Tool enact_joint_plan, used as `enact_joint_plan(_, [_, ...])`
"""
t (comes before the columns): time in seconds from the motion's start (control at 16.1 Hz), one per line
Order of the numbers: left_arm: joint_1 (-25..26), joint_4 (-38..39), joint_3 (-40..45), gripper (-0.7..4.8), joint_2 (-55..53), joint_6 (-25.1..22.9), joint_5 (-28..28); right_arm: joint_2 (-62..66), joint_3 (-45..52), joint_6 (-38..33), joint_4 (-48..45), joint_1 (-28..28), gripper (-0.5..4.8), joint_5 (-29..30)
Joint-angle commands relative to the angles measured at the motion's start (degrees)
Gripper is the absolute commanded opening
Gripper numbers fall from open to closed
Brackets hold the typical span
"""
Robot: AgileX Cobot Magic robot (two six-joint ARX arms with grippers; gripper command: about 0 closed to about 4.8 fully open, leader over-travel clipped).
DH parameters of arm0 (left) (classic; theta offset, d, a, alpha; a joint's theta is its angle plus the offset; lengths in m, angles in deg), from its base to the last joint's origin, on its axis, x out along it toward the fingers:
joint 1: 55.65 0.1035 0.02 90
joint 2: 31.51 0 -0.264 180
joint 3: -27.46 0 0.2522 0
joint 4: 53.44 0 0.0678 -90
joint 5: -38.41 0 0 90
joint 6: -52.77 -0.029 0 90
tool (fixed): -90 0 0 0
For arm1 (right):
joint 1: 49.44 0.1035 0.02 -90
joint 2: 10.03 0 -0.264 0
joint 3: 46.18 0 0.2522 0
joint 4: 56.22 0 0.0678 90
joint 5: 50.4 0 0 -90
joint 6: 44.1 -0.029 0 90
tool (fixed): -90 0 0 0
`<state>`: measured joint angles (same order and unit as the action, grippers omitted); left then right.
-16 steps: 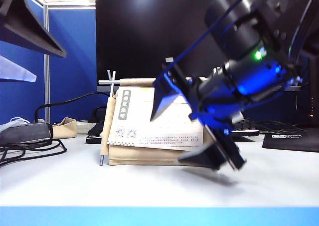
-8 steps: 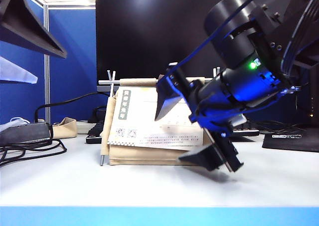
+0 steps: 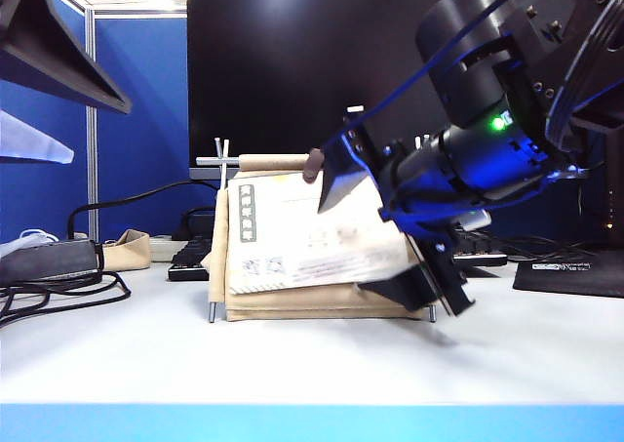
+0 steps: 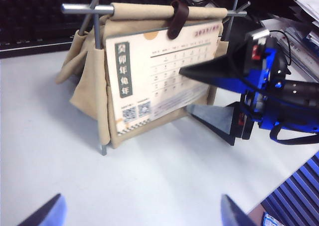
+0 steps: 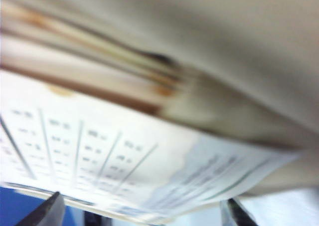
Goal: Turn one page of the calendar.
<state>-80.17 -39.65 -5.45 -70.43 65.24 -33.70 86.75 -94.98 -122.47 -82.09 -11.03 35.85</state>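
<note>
On calendar (image 4: 89,81) stand, page (image 4: 159,81); grippers open.

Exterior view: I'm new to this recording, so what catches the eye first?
The right gripper, black and lit blue, fills the right side, its open jaws straddling the page's lower right corner. Behind it the beige calendar stands mid-table. The left gripper hangs open, clear of the calendar.

The calendar (image 3: 292,266) is seen standing on the white surface (image 3: 292,364), its front page (image 3: 312,242) framed by the spread fingers of the right tool (image 3: 375,237), one finger (image 3: 336,183) over the sheet, the other (image 3: 409,291) low by its corner.
</note>
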Motion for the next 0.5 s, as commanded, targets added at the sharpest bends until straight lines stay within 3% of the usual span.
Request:
enact_joint_plan(0.06, [-0.04, -0.52, -0.2, 4.04, 0.13, -0.04, 0.13, -0.24, -0.15, 0.15, -3.39, 0.02, 4.01, -0.39])
enact_joint_plan(0.5, [-0.04, -0.55, -0.17, 4.04, 0.13, -0.04, -0.07, -0.26, -0.13, 2.54, -13.9, 0.46, 4.01, 0.48])
